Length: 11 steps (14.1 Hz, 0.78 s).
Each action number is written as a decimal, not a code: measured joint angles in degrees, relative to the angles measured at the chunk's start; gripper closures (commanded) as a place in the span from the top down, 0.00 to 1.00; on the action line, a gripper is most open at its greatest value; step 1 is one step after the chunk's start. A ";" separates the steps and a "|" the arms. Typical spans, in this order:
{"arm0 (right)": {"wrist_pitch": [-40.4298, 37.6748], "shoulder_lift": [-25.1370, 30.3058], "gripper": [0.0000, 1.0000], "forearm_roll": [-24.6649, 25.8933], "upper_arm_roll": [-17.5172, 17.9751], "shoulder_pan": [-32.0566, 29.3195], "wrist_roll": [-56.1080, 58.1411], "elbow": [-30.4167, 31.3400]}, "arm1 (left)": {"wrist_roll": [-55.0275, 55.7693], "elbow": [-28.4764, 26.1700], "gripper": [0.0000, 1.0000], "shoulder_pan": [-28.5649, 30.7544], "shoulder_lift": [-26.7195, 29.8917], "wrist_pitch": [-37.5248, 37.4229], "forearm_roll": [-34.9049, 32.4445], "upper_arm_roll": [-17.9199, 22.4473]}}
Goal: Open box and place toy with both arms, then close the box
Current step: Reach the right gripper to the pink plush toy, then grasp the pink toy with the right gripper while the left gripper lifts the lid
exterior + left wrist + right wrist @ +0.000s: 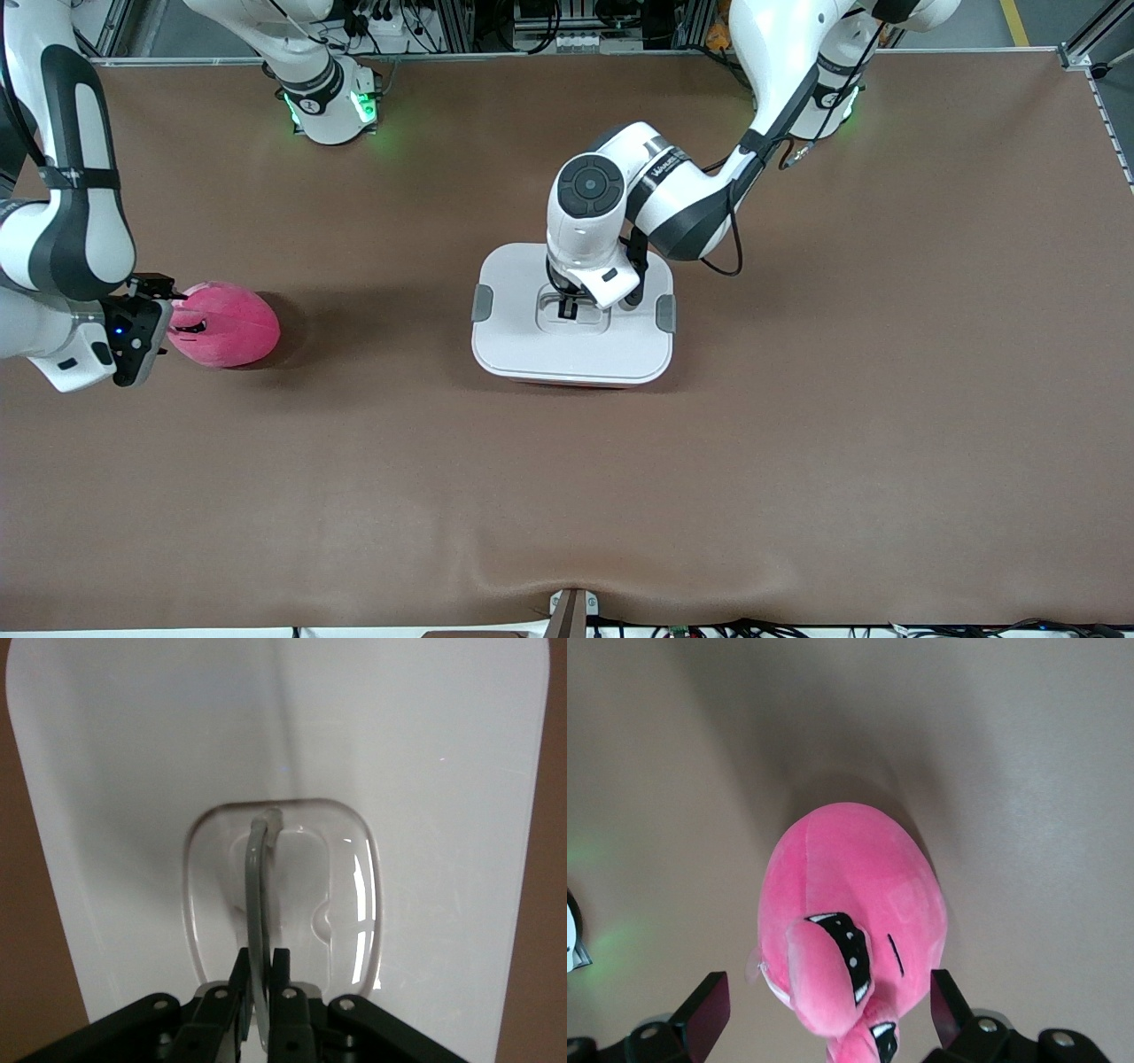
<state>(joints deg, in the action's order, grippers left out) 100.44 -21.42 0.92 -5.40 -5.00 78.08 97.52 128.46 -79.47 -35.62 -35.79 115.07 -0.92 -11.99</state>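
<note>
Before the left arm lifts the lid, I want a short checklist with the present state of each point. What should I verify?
1. Left gripper shut on the lid's handle: ok.
2. Lid seated flat on the box: ok.
3. Side clips released: cannot tell.
4. Right gripper open, fingers either side of the toy: ok.
5. Toy lying on the table, not yet gripped: ok.
6. Toy well apart from the box, toward the right arm's end: ok.
</note>
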 measured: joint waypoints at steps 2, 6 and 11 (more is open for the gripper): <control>1.43 0.08 1.00 0.00 0.00 0.00 0.52 1.45 | 0.18 0.08 0.04 0.00 0.00 -0.01 -0.01 0.05; 4.11 0.12 1.00 0.00 -0.01 -0.01 4.99 2.76 | 0.26 0.09 0.03 0.00 0.00 -0.10 -0.01 0.07; 4.57 0.15 1.00 0.00 -0.10 -0.02 7.69 2.97 | 0.61 0.26 0.03 0.07 0.02 -0.10 -0.01 0.29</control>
<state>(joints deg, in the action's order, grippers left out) 105.01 -21.26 0.92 -5.50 -5.02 85.77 100.49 129.07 -79.21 -35.55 -35.76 114.97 -0.93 -11.71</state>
